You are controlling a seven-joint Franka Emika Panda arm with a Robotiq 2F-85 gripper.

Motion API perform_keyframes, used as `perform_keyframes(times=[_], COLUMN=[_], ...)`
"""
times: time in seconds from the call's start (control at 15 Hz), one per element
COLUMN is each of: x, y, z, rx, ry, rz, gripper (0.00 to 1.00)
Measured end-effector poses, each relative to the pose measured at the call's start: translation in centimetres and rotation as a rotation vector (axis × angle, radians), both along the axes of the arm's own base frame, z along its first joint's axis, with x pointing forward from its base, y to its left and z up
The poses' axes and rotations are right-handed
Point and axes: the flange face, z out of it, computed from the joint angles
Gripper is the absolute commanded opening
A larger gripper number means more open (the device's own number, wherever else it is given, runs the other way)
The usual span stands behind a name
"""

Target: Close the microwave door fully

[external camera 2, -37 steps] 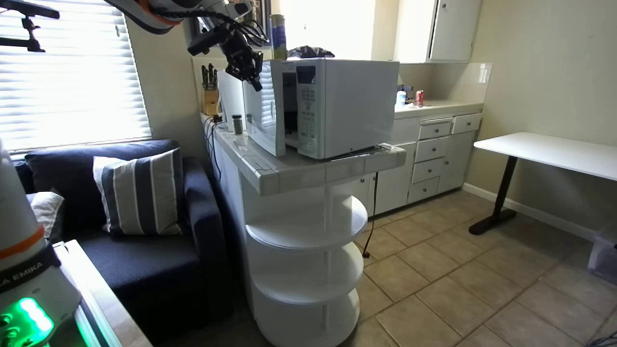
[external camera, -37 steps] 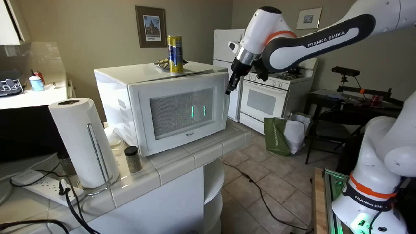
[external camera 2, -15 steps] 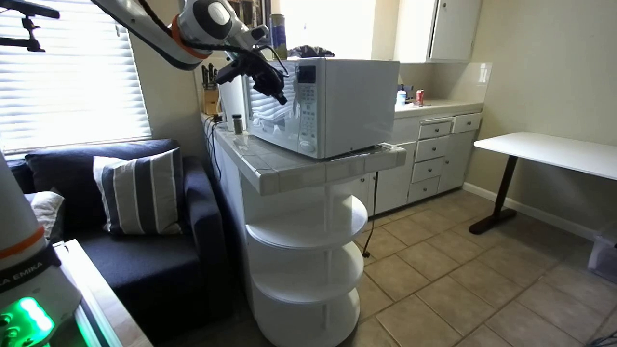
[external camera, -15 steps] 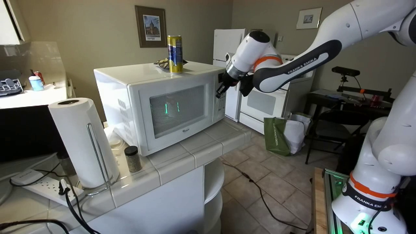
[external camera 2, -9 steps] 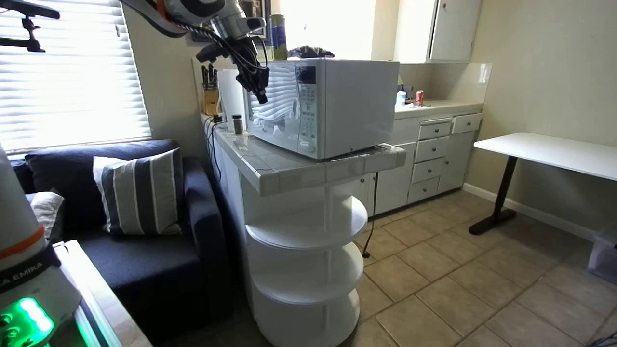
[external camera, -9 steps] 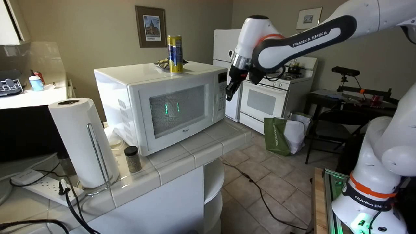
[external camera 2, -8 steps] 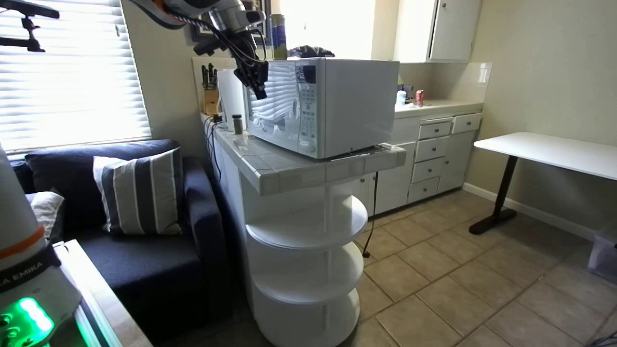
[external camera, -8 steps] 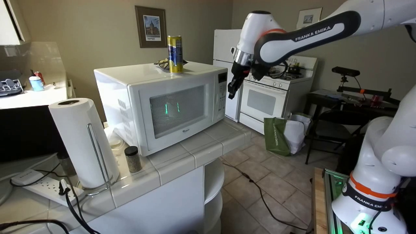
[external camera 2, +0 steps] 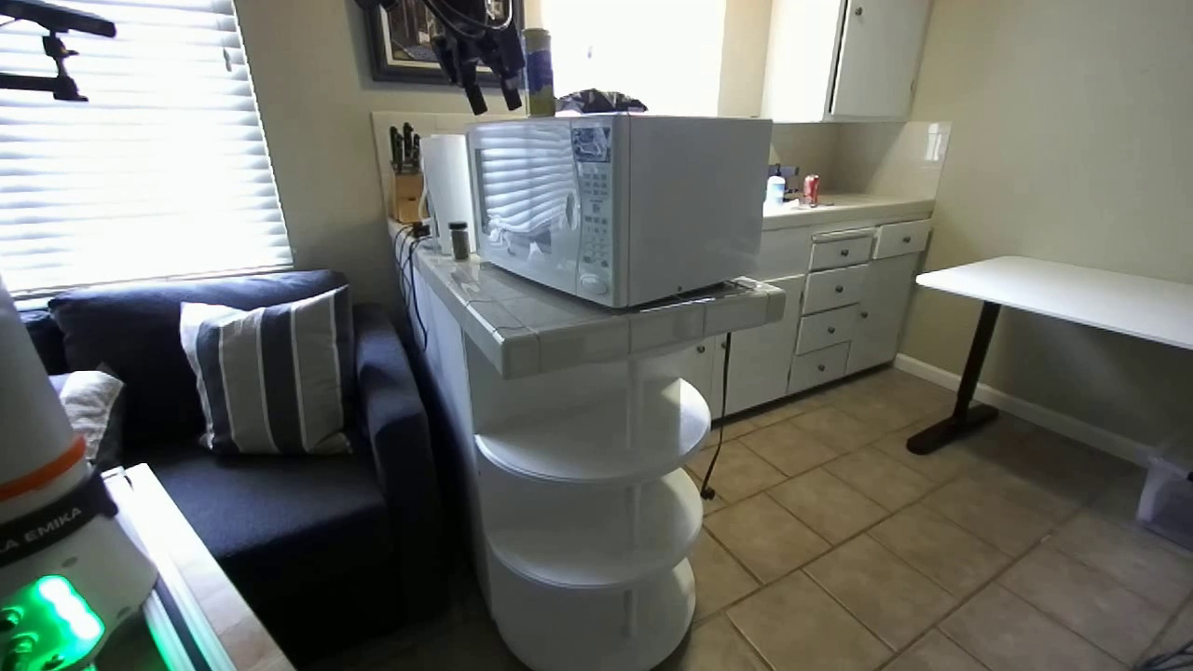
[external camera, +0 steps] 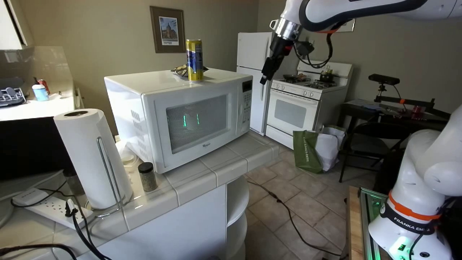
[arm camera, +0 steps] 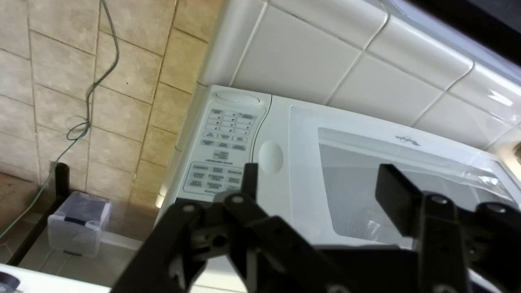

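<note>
The white microwave door with its grey mesh window lies flush against the microwave in both exterior views, and no gap shows along the control panel. From above, the wrist view has the door meeting the panel along a thin seam, beside the oval handle. My gripper hangs in the air above and in front of the microwave's top edge, apart from it. In an exterior view the gripper shows two spread fingers. The wrist view shows the gripper open, nothing between the fingers.
A yellow-blue can and a crumpled packet stand on top of the microwave. Beside it on the tiled counter are a paper towel roll and a spice jar. A stove stands behind.
The door stood ajar 2.5 seconds ago and was flush one second ago. Since then my gripper has drawn back and risen from the microwave's front, and its fingers have spread apart.
</note>
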Motion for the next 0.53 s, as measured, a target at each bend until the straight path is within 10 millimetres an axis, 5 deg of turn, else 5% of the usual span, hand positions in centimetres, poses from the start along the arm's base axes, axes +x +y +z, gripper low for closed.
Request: perform_keyframes(times=[0.53], x=[0.0], y=[-0.14], z=[1.09], rx=[0.007], ry=[-0.016], rz=[0.017], gripper=[1.0])
